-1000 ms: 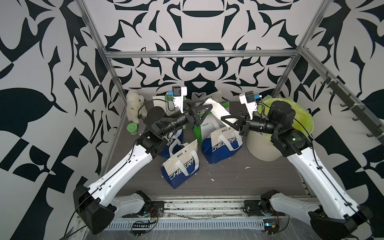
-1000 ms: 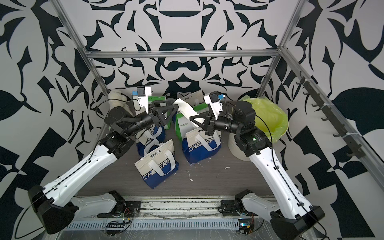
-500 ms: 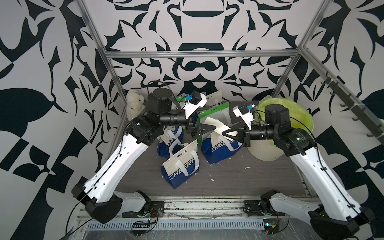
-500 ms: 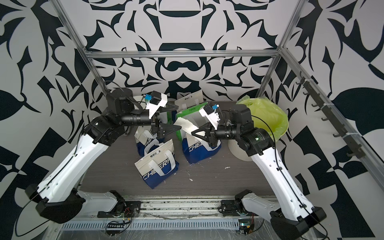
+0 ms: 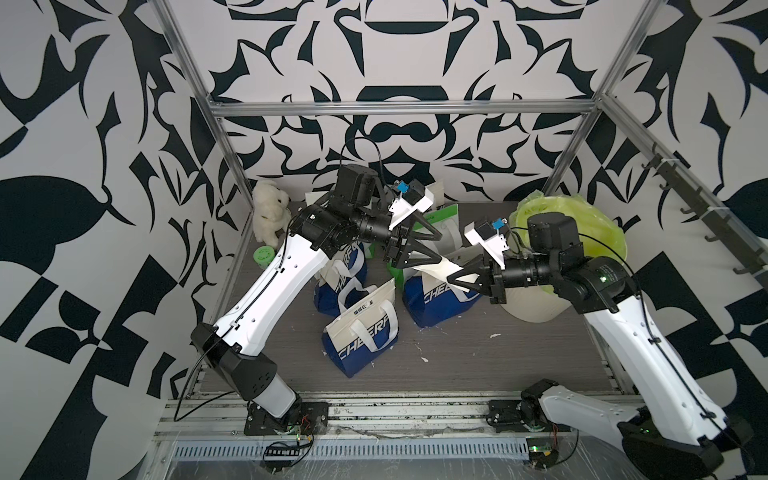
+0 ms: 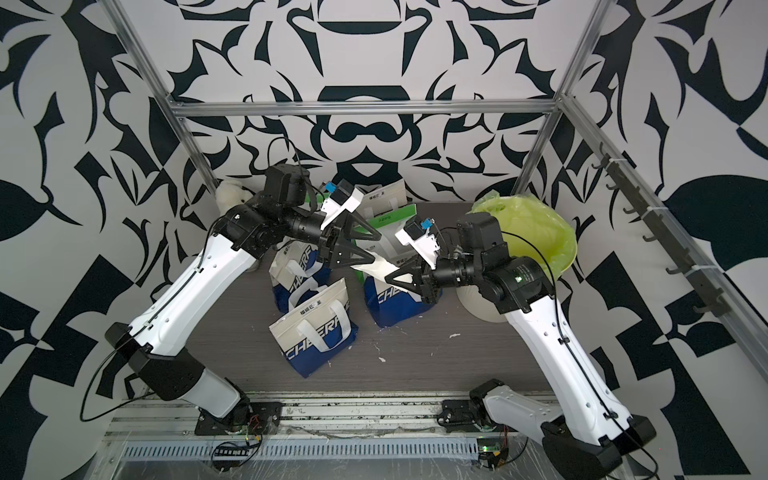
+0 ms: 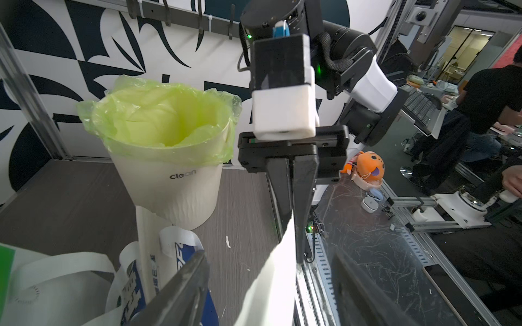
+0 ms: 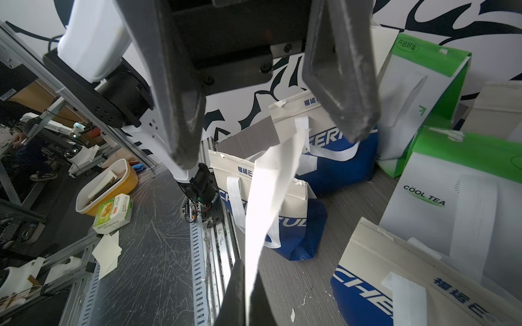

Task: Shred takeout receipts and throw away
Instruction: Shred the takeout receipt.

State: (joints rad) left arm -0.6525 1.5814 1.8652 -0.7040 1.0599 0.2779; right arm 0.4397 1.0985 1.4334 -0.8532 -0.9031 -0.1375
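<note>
Black-and-white patterned walls [image 5: 395, 50] enclose a grey wood-grain tabletop [image 5: 498, 361].

Containers: you have a white bin [image 5: 536, 307] at the right rear, finely ribbed and tapering, lined with a thin, crumpled yellow-green plastic liner [image 5: 602, 232] folded over its rim. The left wrist view looks into the liner, but what lies at the bottom cannot be told. Three blue-and-white bags stand mid-table: a front bag [image 5: 365, 332], a middle bag [image 5: 436, 295] and a left bag [image 5: 345, 270]. All are of soft fabric with flat white strap handles. Boxy green-and-white bags [image 5: 444, 216] stand behind them. Their contents cannot be made out. Small white paper scraps [image 5: 494, 334] lie on the bare surface.

Task item: one takeout receipt [image 5: 438, 268], a thin, limp cream-white strip, hangs in the air above the middle bag, slightly twisted along its length.

Tools: your right gripper [image 5: 455, 279] is clamped on one end of the receipt, its black triangular fingers pressed together on the paper. Your left gripper [image 5: 440, 249] faces it with its jaws spread apart, straddling the strip's free end. In both top views the lower finger lies against the paper, while the upper stands clear.
</note>
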